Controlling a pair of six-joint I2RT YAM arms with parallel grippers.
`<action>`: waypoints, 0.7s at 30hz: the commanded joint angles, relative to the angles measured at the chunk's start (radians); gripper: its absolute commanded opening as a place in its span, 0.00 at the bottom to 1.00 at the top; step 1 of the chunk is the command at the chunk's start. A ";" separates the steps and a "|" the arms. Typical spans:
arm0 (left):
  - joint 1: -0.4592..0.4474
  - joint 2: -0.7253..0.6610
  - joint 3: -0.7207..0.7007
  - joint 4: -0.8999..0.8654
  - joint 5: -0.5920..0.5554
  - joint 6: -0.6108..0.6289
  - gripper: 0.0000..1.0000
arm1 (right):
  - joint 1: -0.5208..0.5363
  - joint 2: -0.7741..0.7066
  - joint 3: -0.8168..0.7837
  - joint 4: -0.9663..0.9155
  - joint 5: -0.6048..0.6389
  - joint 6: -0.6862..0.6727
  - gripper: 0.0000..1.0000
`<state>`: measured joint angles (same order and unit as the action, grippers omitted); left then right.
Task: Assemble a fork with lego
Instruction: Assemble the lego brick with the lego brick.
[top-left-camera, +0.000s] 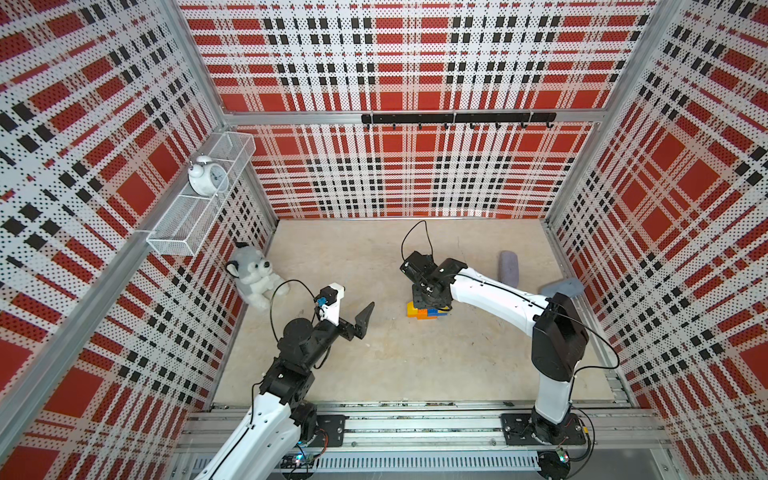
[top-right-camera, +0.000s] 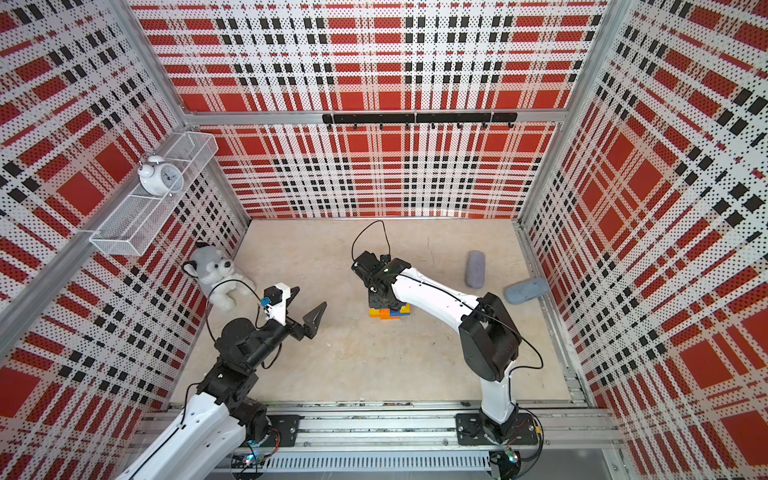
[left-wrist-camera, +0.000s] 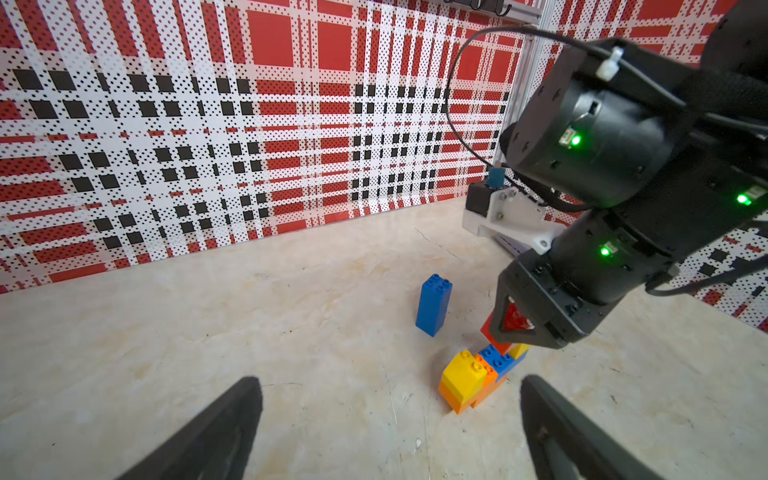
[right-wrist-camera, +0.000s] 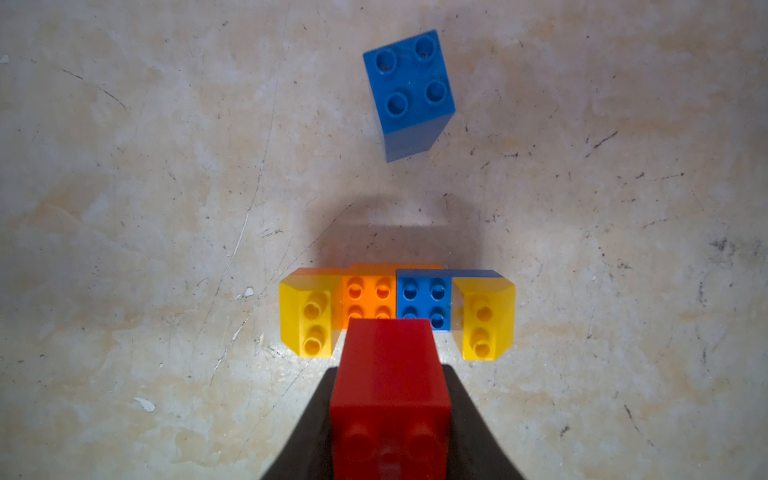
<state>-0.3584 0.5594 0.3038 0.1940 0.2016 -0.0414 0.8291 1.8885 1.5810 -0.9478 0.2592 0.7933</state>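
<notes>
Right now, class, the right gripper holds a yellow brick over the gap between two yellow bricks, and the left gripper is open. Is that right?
No. The right gripper holds a red brick, not a yellow one, over the gap between two yellow bricks; the right wrist view shows it. The left gripper is open.

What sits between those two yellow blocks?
An orange brick and a blue brick, side by side, in the right wrist view; the right claw holds a red brick partly hiding them.

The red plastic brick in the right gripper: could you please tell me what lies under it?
Under the red plastic brick, an orange studded brick and a blue studded brick meet. It partly hides their nearer studs; it is held above them, not seated.
</notes>
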 joint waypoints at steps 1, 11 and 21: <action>0.011 0.004 0.017 0.002 0.013 0.039 0.98 | 0.002 0.033 0.000 0.000 0.009 0.000 0.18; 0.012 0.018 0.027 -0.024 0.043 0.083 0.98 | -0.014 0.072 -0.018 0.030 -0.015 -0.014 0.18; 0.012 0.039 0.029 -0.015 0.052 0.089 0.98 | -0.037 0.087 -0.038 0.052 -0.042 -0.032 0.18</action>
<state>-0.3538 0.5934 0.3038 0.1783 0.2363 0.0326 0.8001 1.9549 1.5490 -0.9134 0.2283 0.7746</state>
